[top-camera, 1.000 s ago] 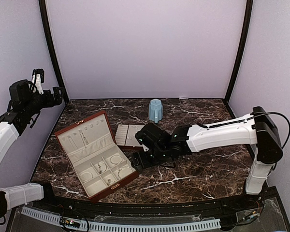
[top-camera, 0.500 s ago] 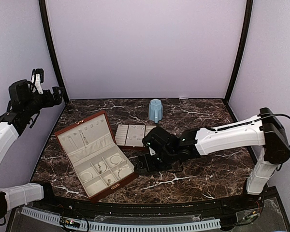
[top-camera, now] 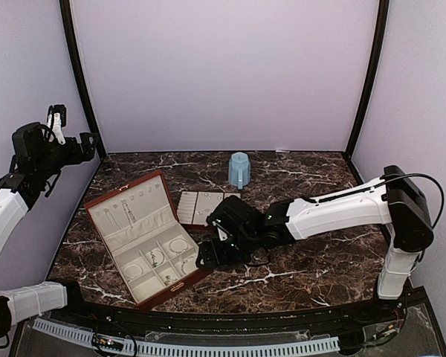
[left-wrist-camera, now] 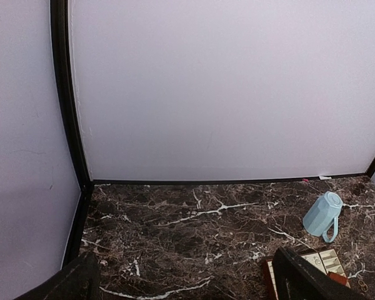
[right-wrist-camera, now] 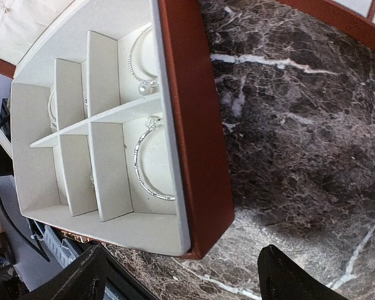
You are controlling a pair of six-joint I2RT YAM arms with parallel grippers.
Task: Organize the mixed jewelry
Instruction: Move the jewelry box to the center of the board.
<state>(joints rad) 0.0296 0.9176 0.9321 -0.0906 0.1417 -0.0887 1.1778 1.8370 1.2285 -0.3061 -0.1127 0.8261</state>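
The mixed jewelry lies in the open reddish-brown box [top-camera: 198, 274]. A silver bracelet hoop [right-wrist-camera: 144, 174] fills one cream compartment. A beaded bracelet with a pearl [right-wrist-camera: 139, 70] sits in the compartment beside it. Small pieces [top-camera: 155, 256] show in other compartments, and thin chains [top-camera: 126, 216] hang in the lid. My right gripper [top-camera: 206, 255] hovers open over the box's near right corner [right-wrist-camera: 203, 240], with nothing between its fingers. My left gripper [top-camera: 91, 144] is raised high at the far left, open and empty, away from everything. In the left wrist view its dark fingers [left-wrist-camera: 303, 282] frame bare marble.
A cream slotted tray [top-camera: 187, 207] with tiny pieces lies just behind the box, partly covered by my right arm. A light blue mug [top-camera: 239, 169] stands upside down at the back centre. The dark marble table [top-camera: 320, 253] ends at black posts and lilac walls.
My right gripper drew back right, then swung left again to the box's near right corner. The left arm has not moved.
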